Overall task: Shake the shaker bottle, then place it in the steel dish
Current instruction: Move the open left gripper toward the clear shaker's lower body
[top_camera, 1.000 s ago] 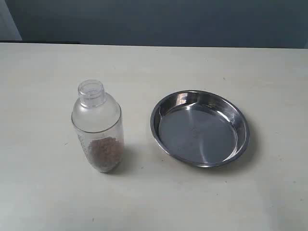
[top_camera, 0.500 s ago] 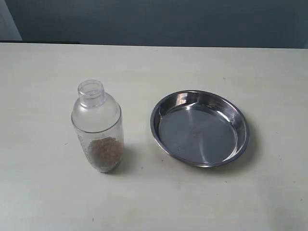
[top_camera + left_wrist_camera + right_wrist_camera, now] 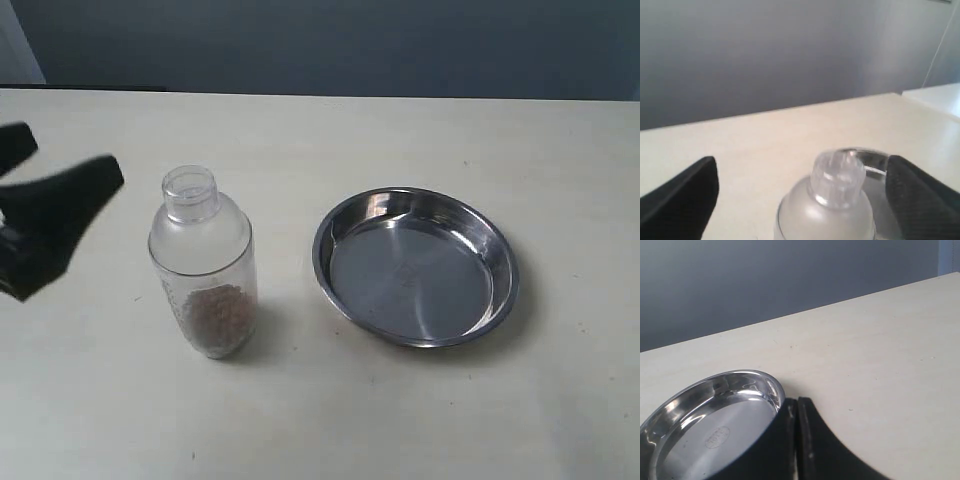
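**Bottle not yet in hand, dish waiting**

From where I stood, the shaker bottle was upright on the pale table, left of centre in the exterior frame, with brown pellets heaped in its bottom. The steel dish lay to its right, near but apart, and held nothing.

The left gripper hung at the left edge of that frame with its fingers spread wide, short of the bottle and touching nothing. Its wrist view showed the cap lined up in the gap between the two dark fingers.

The right gripper had its fingers pressed together, close by the dish's rim in its own view.

By my reckoning nothing was done: gripping, lifting, shaking and setting down all remained.
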Controlling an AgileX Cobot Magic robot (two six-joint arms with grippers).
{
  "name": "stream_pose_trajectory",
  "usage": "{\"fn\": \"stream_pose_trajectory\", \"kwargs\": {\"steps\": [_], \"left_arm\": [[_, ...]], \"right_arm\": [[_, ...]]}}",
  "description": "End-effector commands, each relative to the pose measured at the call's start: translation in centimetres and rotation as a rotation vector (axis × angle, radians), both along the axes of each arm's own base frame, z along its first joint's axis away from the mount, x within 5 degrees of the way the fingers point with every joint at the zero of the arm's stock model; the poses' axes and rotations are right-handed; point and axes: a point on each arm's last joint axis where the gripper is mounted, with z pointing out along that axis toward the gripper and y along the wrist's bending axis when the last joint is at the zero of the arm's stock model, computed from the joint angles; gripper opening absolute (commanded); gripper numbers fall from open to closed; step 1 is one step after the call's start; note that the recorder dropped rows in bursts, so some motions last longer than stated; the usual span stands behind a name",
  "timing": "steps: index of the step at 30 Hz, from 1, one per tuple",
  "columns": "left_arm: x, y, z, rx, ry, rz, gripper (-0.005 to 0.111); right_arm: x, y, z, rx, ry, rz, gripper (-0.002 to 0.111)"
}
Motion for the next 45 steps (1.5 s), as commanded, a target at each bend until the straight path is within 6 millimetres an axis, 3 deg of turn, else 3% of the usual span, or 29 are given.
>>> {"fn": "stream_pose_trajectory", "kwargs": {"steps": [1, 5, 9, 16, 24, 29, 34, 38, 45], "left_arm": [[-1.2, -0.3, -3.8, 0.004, 0.129, -0.043, 0.083], [-2.6, -0.9, -5.4, -0.086, 0.119, -0.118, 0.083], [-3.1, -0.8, -6.8, -0.019, 0.151, -0.118, 0.083], [-3.0, -0.5, -6.9, -0.018, 0.166, -0.084, 0.083], [-2.8, -0.5, -5.3, -0.048, -0.017, -0.084, 0.089], [-2.6, -0.2, -5.8, -0.009, 0.025, -0.046, 0.089], [-2.8, 0.2, -7.6, 0.044, 0.221, -0.004, 0.088], [-3.2, -0.7, -7.2, 0.029, 0.187, -0.114, 0.088], [-3.2, -0.9, -7.1, -0.016, 0.186, -0.138, 0.089]], "right_arm": [[0.0, 0.0, 0.1, -0.009, -0.013, 0.001, -0.001], [0.0, 0.0, 0.1, -0.009, -0.013, 0.001, -0.001], [0.0, 0.0, 0.1, -0.009, -0.013, 0.001, -0.001], [0.0, 0.0, 0.1, -0.009, -0.013, 0.001, -0.001], [0.0, 0.0, 0.1, -0.007, -0.013, 0.001, -0.001], [0.0, 0.0, 0.1, -0.007, -0.013, 0.001, -0.001], [0.0, 0.0, 0.1, -0.007, -0.013, 0.001, -0.001], [0.0, 0.0, 0.1, -0.007, -0.013, 0.001, -0.001], [0.0, 0.0, 0.1, -0.007, -0.013, 0.001, -0.001]]}}
